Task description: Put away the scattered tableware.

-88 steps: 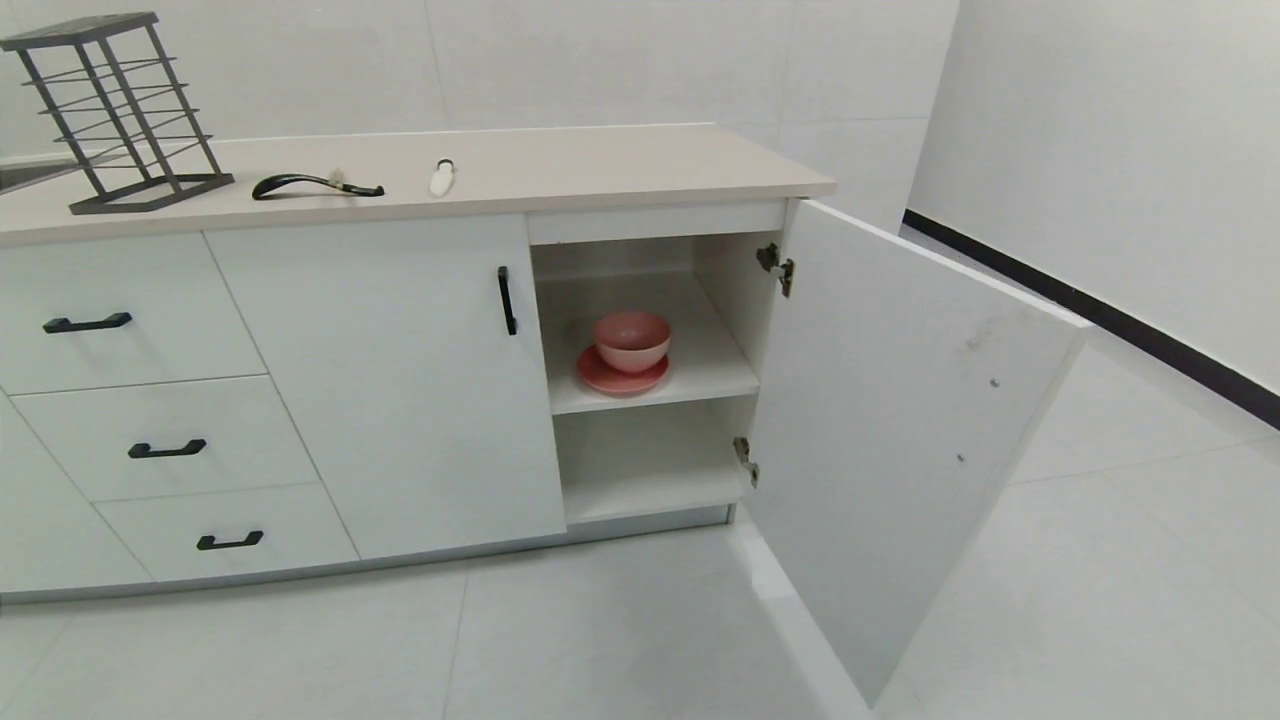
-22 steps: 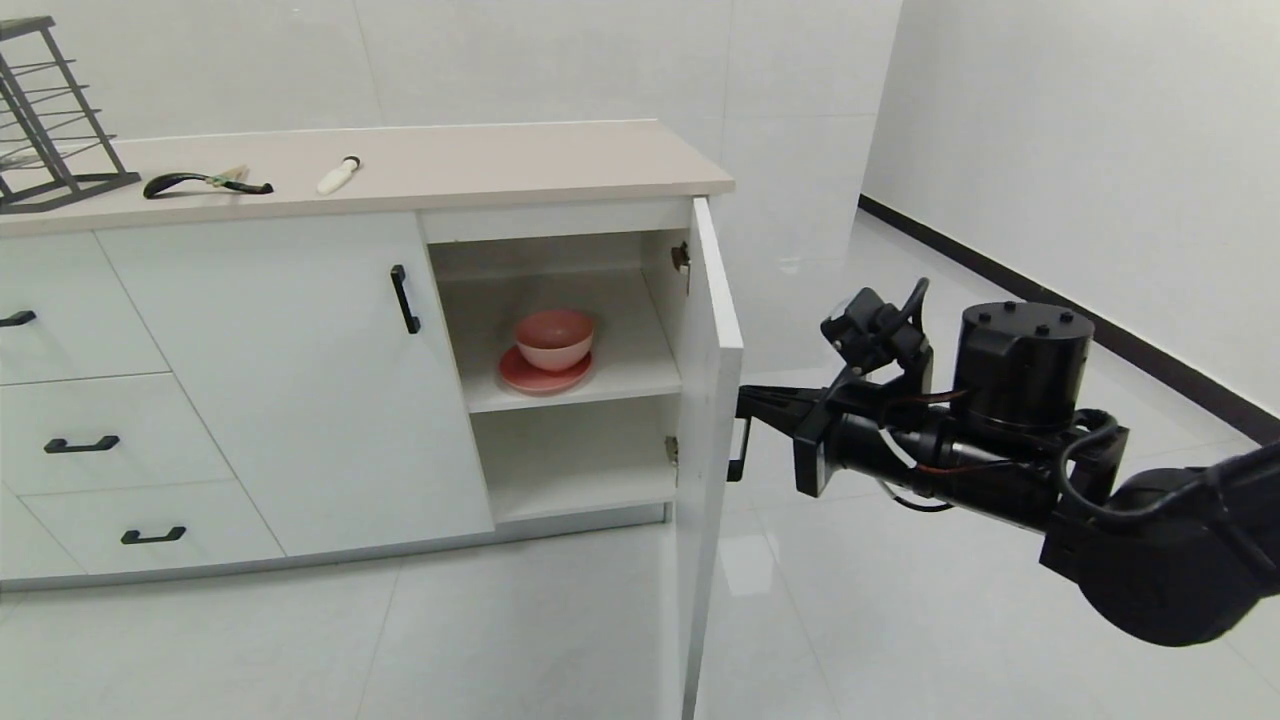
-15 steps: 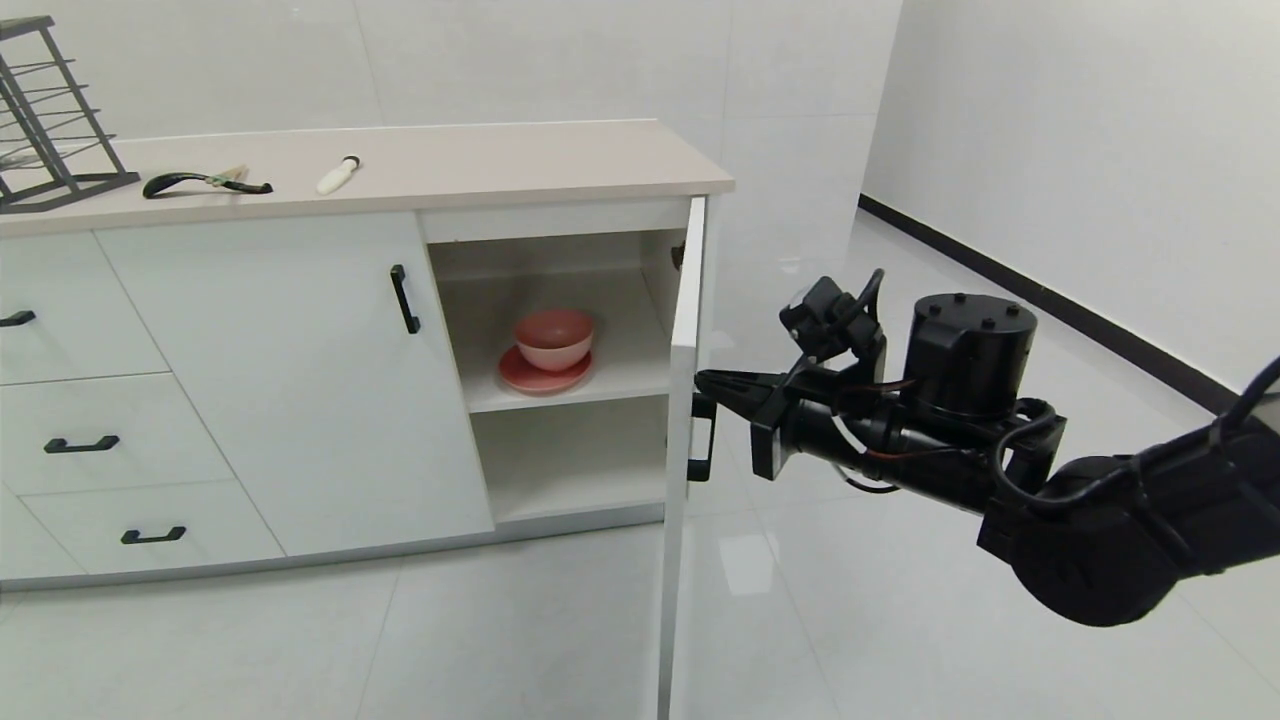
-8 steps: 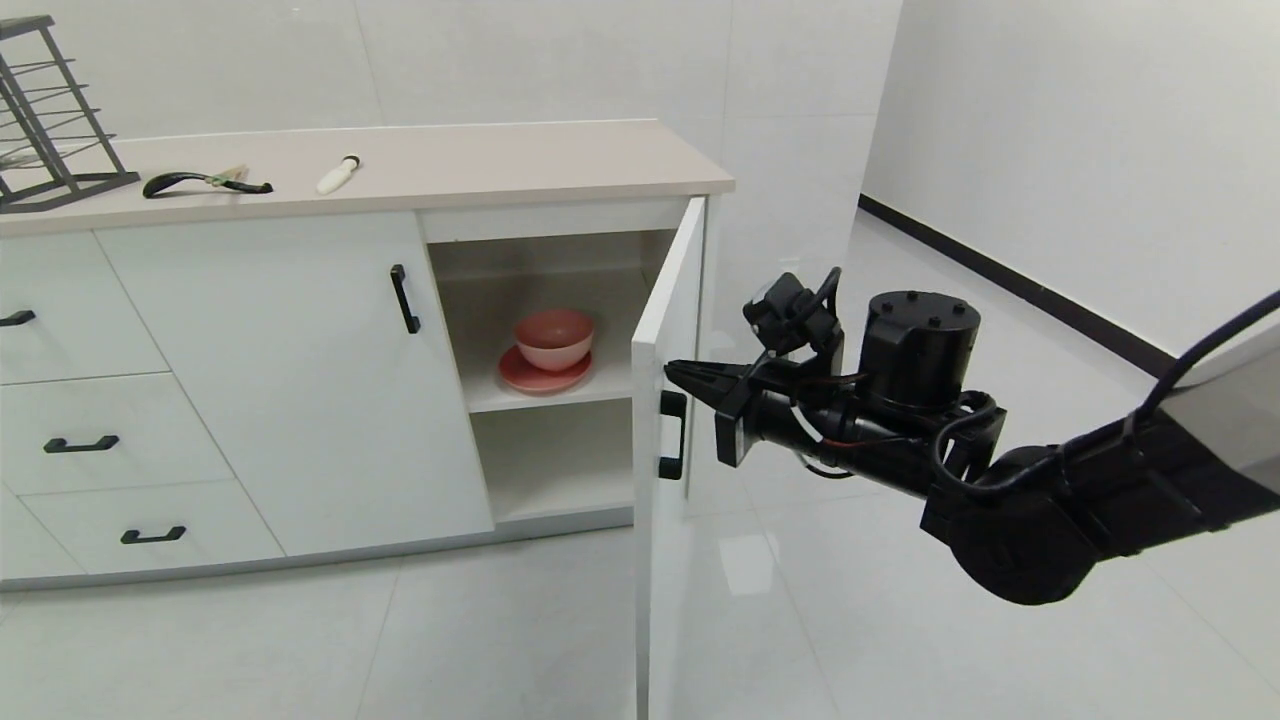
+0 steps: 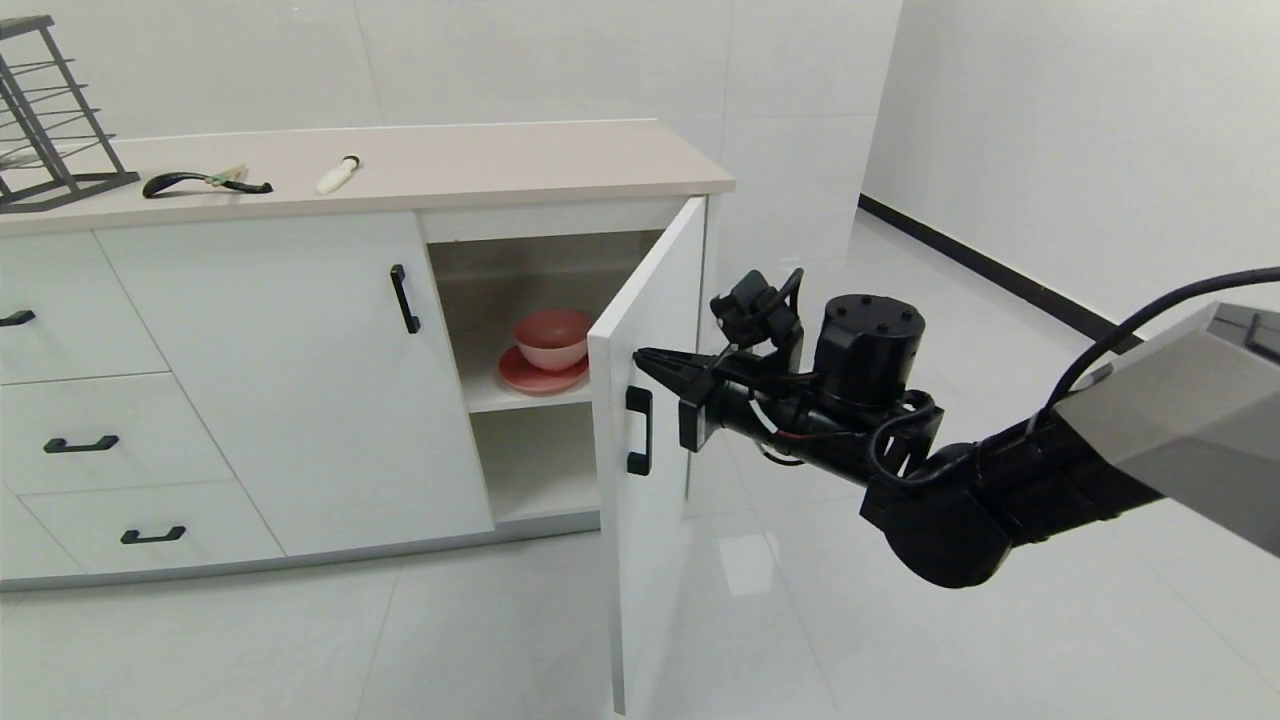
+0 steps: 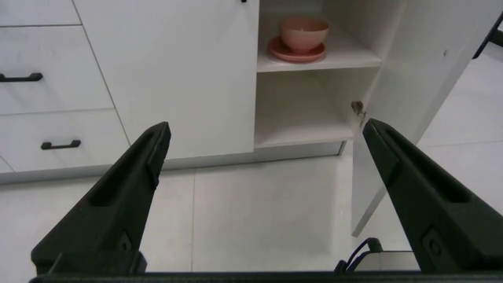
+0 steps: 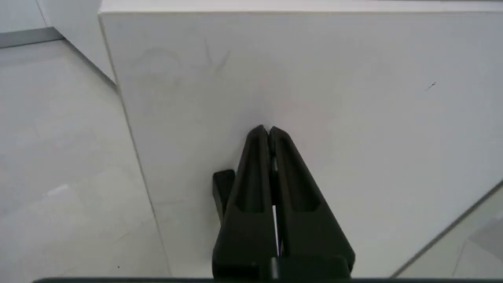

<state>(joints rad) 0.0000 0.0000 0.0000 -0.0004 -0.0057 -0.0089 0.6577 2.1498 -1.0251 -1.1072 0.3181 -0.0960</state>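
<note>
Right gripper (image 5: pixel 642 356): both fingers pressed together, nothing between them. Tips touch the outer face of the cabinet door (image 5: pixel 655 300), just above its black handle (image 5: pixel 638 430). The door stands partly open, about halfway across the opening.

Left gripper (image 6: pixel 265 130): fingers spread wide, empty, held low over the floor in front of the cabinet.

Tableware: 1 pink bowl (image 5: pixel 551 338) sits on 1 pink plate (image 5: pixel 540 376). Both are on the upper shelf (image 5: pixel 485 388) inside the cabinet, just behind the door's free edge.

Counter (image 5: pixel 500 160): 1 wire rack (image 5: pixel 70 188) at my far left.
</note>
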